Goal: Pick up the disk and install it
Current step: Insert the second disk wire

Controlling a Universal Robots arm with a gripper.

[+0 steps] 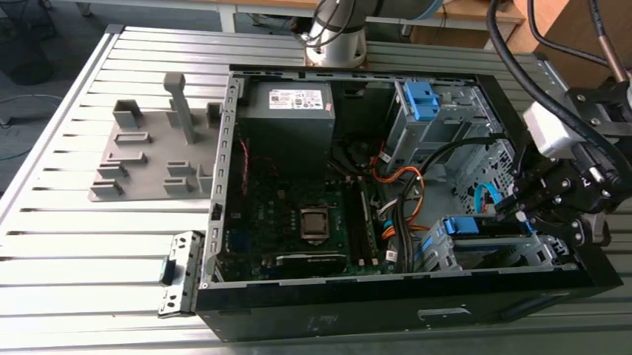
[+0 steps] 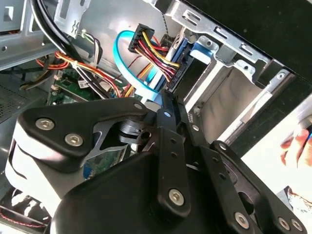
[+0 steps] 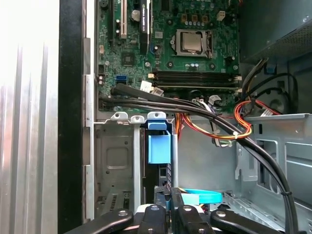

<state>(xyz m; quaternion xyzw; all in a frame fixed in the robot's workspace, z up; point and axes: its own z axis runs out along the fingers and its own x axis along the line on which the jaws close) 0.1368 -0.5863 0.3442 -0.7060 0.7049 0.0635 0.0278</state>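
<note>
The disk (image 1: 460,225) stands on edge inside the metal drive cage (image 1: 493,255) at the open computer case's near corner, on the exterior view's right. Its blue bracket tab (image 3: 159,145) sticks out of the cage slot, with the disk's dark edge (image 3: 163,173) below it. My gripper (image 1: 525,209) hovers just over that cage. Its black fingertips (image 3: 168,194) are nearly closed at the disk's cable end, beside the power plug with coloured wires (image 2: 146,46) and a light-blue data cable (image 2: 127,63). Something thin is most likely between the fingers (image 2: 168,105).
The case (image 1: 395,296) lies open on a slatted metal table (image 1: 59,244). Inside are a motherboard (image 1: 296,214), a grey power-supply box (image 1: 288,111), orange and black cables (image 1: 405,200) and an upper bay with a blue latch (image 1: 422,100). A grey fixture plate (image 1: 148,159) lies on the exterior view's left. A person's hand (image 2: 297,146) is nearby.
</note>
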